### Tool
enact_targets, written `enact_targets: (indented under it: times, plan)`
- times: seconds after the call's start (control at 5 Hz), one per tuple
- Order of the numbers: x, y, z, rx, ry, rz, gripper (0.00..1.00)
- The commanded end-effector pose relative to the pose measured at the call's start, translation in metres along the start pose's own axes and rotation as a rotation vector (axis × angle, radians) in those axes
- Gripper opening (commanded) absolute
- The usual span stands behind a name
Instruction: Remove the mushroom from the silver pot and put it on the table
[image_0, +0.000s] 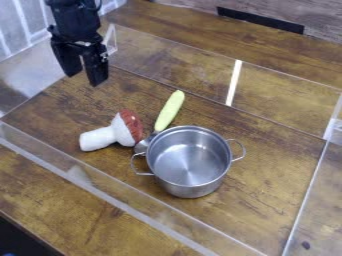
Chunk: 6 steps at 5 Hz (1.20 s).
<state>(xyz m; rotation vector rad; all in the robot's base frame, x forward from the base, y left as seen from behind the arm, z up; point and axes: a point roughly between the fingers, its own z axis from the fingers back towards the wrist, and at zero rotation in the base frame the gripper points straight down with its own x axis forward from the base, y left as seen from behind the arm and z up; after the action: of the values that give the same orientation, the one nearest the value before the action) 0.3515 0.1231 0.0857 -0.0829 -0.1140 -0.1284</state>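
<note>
The mushroom (107, 132) lies on its side on the wooden table (254, 210), white stem pointing left and red-brown cap toward the silver pot (190, 162). It rests just left of the pot and outside it. The pot stands upright with nothing inside. My gripper (80, 70) hangs above the table at the upper left, pointing down, well clear of the mushroom. Its dark fingers stand open with nothing between them.
A spoon with a yellow-green handle (168, 110) lies between the mushroom and the pot, its metal bowl by the pot's rim. Clear acrylic walls (80, 180) edge the table at the front, left and right.
</note>
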Motion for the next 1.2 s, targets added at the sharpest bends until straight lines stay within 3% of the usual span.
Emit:
enact_targets:
  times: [0.0,0.4,0.8,1.0]
  plan:
    - [0.001,0.003,0.015,0.013,-0.043,-0.05,1.0]
    - [0.004,0.017,-0.005,0.008,-0.047,-0.059,1.0]
    - [0.026,-0.012,0.027,0.052,-0.11,0.009,1.0]
    - [0.024,-0.021,0.047,0.073,-0.148,-0.062,1.0]
